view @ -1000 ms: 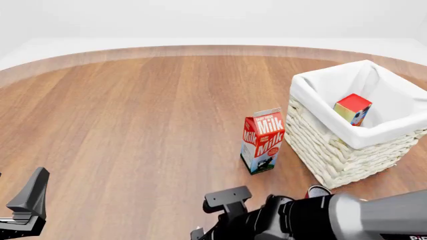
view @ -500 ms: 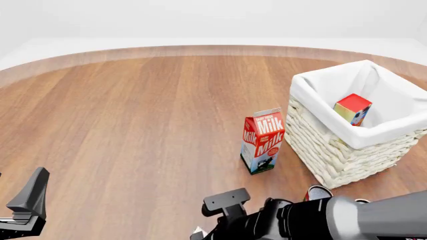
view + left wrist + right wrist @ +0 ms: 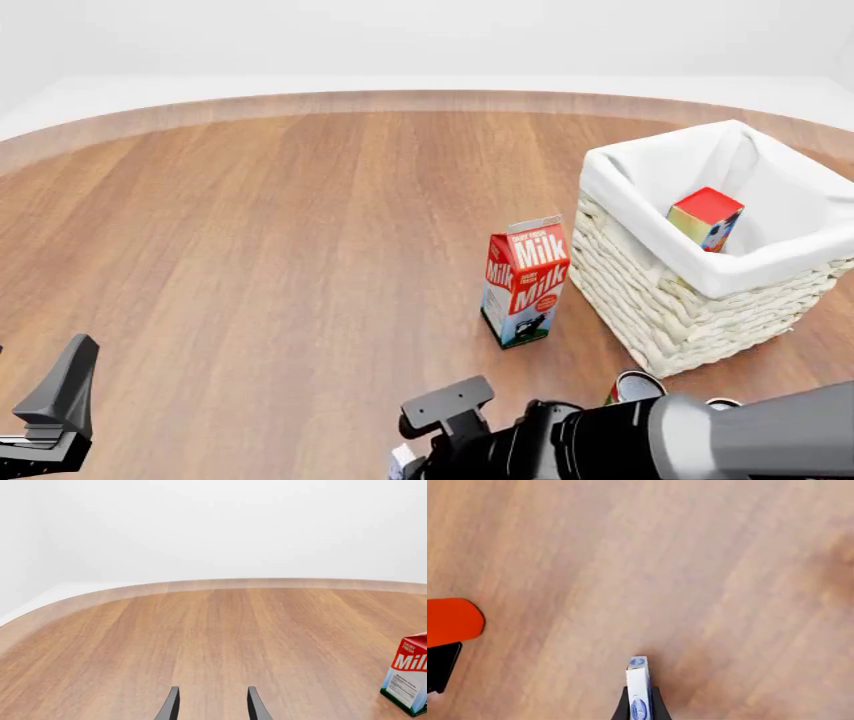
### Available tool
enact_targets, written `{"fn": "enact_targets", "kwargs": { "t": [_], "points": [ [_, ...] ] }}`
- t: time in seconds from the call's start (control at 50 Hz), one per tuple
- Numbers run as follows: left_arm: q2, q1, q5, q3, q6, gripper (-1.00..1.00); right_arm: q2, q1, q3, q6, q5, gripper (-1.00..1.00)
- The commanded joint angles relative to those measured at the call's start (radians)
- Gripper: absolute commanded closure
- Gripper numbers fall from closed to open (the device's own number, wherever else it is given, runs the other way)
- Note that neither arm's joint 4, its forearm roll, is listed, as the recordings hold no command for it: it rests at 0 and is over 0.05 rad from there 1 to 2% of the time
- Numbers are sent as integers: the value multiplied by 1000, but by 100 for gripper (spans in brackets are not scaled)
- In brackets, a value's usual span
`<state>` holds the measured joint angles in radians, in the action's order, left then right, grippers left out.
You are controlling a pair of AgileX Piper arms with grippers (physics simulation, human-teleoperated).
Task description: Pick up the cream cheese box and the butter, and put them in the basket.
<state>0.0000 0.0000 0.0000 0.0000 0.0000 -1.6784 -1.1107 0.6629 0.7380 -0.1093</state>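
Left gripper [image 3: 211, 707]: fingers parted, holding nothing, idle over bare table at the near left. Right gripper [image 3: 639, 705]: closed on the cream cheese box [image 3: 638, 680], which stands edge-on between the fingers, long axis along them; only its corner shows in the front view [image 3: 402, 457]. Butter [image 3: 706, 218] already lies in the basket [image 3: 694, 290]. Basket is ahead and to the right of the held box, past the milk carton [image 3: 525, 282]; right arm is nearer.

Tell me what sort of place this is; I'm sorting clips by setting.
Probably a simulated tabletop test scene, not a real kitchen: a round wooden table in a blank white room, with a few groceries and a wicker basket.
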Motion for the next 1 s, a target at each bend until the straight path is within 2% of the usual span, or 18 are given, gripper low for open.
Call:
{"fn": "enact_targets", "kwargs": {
  "t": [0.02, 0.28, 0.5, 0.76, 1.0],
  "points": [
    [0, 0, 0, 0, 0, -100, -14, -3, 4, -2, 3, 100],
    [0, 0, 0, 0, 0, -100, 24, -24, 69, -20, -74, 100],
    [0, 0, 0, 0, 0, -100, 60, 1, 190, -102, -203, 100],
    [0, 0, 0, 0, 0, -100, 73, 10, 280, -164, -273, 100],
    [0, 0, 0, 0, 0, -100, 93, 59, 403, -267, -370, 100]
  ]
}}
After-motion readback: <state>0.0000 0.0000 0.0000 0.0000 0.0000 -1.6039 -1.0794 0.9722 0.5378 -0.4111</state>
